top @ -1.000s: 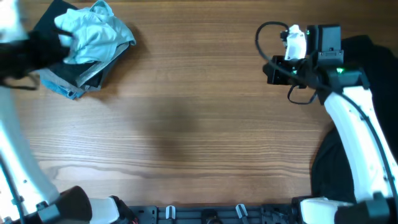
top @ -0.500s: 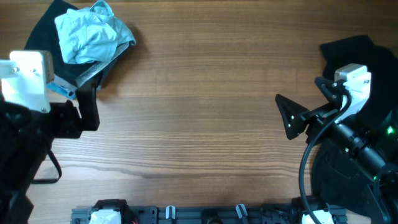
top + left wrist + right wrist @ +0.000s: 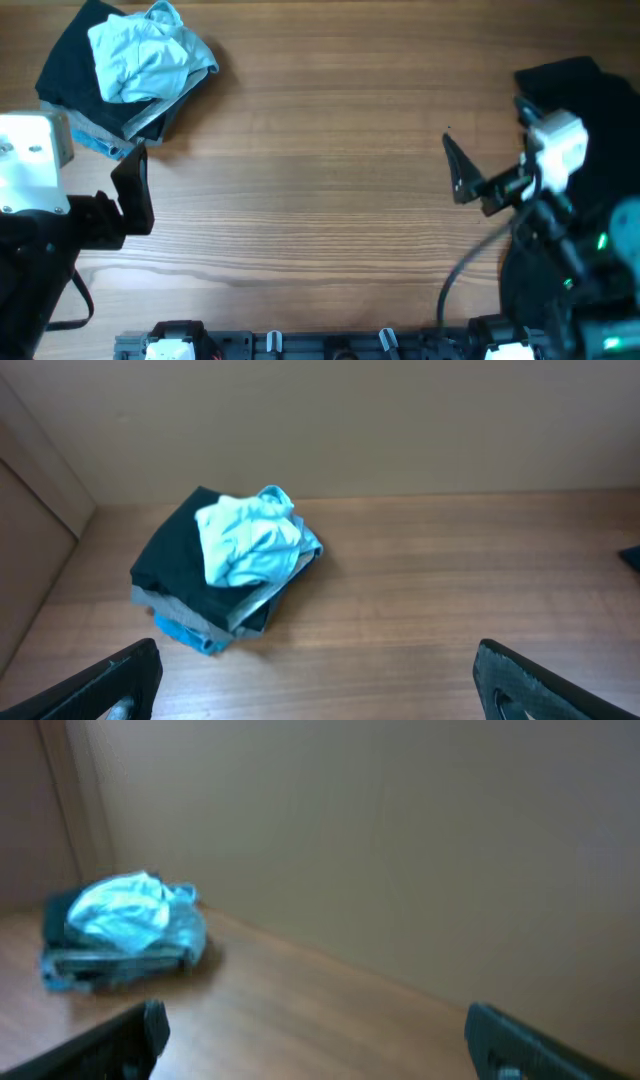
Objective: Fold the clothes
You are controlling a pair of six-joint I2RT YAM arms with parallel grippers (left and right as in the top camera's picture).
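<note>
Both arms have drawn back toward the near edge. The left tool point(image 3: 315, 660), at the pile a second ago, now hangs at 8 o'clock. The right tool point(image 3: 310, 1020) has swung out to about 2 o'clock. Each wrist view shows its fingers spread wide with nothing between them. The bare middle of the bench point(image 3: 320, 150) lies between the tools and the work. At 3 o'clock a black cloth point(image 3: 575, 95) lies partly under the right arm, bunched rather than folded. Far off at 10 o'clock sits the pile point(image 3: 70, 80) of dark, grey and blue pieces, unmoved over the last half second. The pale-blue T-shirt point(image 3: 150, 55) is bunched on top of it rather than laid flat. The retreat suggests one garment has been let go and the next pick is due. The T-shirt looks crumpled enough to need folding again.
</note>
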